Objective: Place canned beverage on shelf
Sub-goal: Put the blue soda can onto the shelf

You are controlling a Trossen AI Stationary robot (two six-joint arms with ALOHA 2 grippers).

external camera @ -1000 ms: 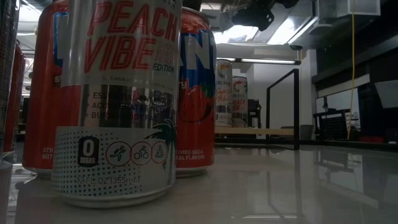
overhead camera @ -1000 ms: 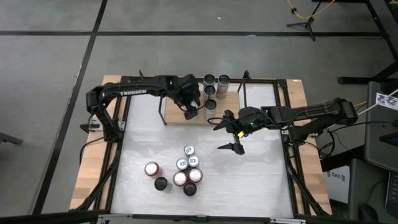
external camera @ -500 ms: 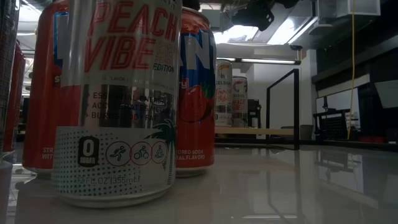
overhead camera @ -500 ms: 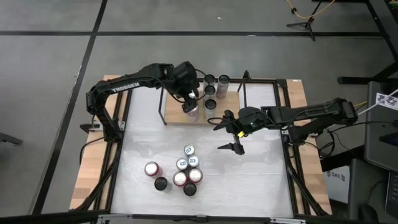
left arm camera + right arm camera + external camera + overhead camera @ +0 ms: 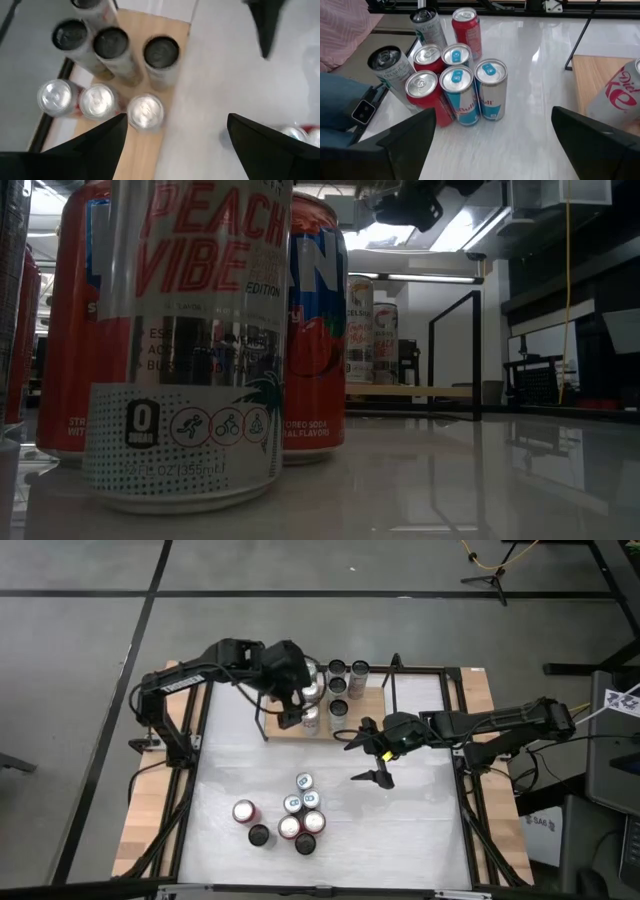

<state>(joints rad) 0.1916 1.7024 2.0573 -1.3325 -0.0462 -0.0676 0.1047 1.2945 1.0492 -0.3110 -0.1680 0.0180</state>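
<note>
White bench [image 5: 420, 830]: shelf [image 5: 283, 727] at far edge carries 7 cans; 8 more cluster [image 5: 290, 818] at near centre. Left gripper [image 5: 292, 708], jaws open and empty, hovers just above the shelf's silver cans [image 5: 145, 111]; a low retreat could tip one. Right gripper [image 5: 371, 754], jaws open, empty, waits mid-bench.

The white bench [image 5: 400, 830] carries a tight cluster of upright cans [image 5: 295, 818] near its front and the light-wood shelf [image 5: 370, 700] at its rear. Seven upright cans [image 5: 115, 70] stand in two rows on the shelf.
</note>
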